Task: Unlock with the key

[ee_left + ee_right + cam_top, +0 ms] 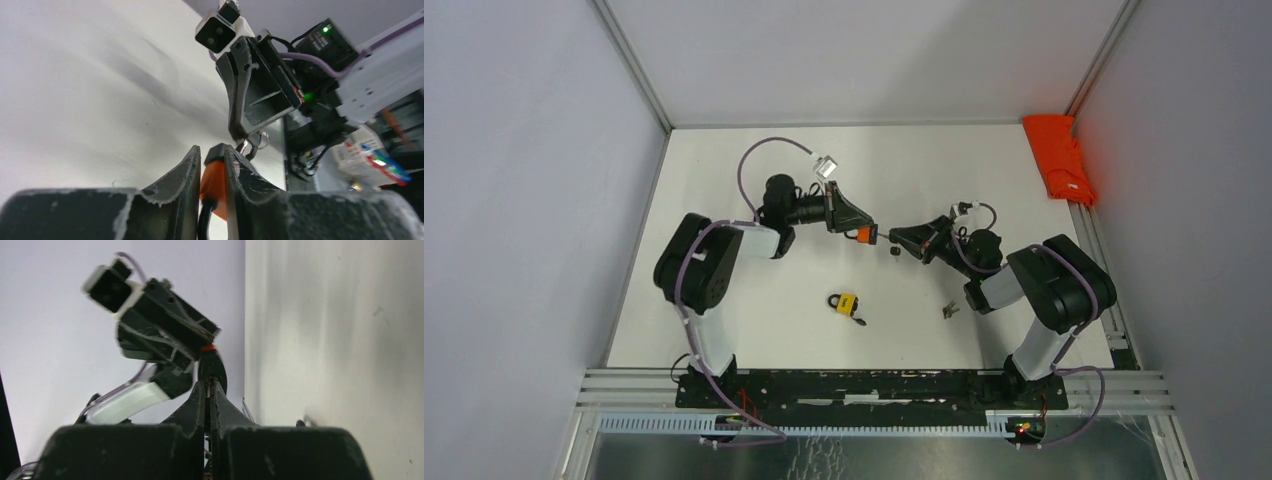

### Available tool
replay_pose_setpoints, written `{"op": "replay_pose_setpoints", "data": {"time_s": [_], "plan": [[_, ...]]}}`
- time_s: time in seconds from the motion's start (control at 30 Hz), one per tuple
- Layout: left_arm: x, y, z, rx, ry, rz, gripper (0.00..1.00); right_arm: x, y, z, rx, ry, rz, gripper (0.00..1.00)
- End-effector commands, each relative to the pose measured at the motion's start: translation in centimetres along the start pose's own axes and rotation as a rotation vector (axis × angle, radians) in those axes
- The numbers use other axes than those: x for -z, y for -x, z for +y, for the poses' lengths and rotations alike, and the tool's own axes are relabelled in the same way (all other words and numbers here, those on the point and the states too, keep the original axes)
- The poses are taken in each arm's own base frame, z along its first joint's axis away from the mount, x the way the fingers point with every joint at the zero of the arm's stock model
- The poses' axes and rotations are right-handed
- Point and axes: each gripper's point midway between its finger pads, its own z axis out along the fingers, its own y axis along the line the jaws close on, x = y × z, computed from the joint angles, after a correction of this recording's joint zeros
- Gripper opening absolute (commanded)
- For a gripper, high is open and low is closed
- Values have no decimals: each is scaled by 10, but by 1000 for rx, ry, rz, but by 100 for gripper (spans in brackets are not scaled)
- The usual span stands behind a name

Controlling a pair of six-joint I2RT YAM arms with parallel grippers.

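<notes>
Above the white table (724, 200), the left gripper (211, 152) is clamped on the orange lock (213, 175). Facing it, the right gripper (892, 237) is squeezed shut on the little key (244, 146), right at the lock's top. Down on the table lies a yellow lock (847, 303).

A small orange padlock (862, 236) is held over the middle of the white table (754, 180), between the left gripper (855, 233) on its left and the right gripper (892, 238), by which a silver ringed key (251, 142) is gripped, on its right. Nearer the bases a yellow padlock (846, 303) is laid, with a small metal key bunch (949, 310) to its right. A crumpled orange cloth (1059, 158) is set at the far right corner.
</notes>
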Motion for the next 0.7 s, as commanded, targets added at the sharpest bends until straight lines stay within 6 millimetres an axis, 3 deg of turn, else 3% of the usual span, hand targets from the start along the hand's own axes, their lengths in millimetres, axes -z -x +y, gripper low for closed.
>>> {"op": "replay_pose_setpoints", "data": {"time_s": [0.0, 0.1, 0.23, 0.43, 0.67], "plan": [[10, 16, -47, 150, -298, -119, 2, 24, 9, 142, 296, 597, -101, 0], [-1, 18, -34, 225, -317, -128, 2, 16, 10, 138, 339, 578, -92, 0], [-10, 17, -46, 174, -356, -106, 2, 5, 10, 123, 403, 499, -74, 0], [4, 29, -46, 171, -336, -128, 2, 6, 16, 80, 483, 290, -51, 0], [17, 47, -46, 187, -301, -198, 2, 8, 23, 45, 685, 26, 7, 0]]}}
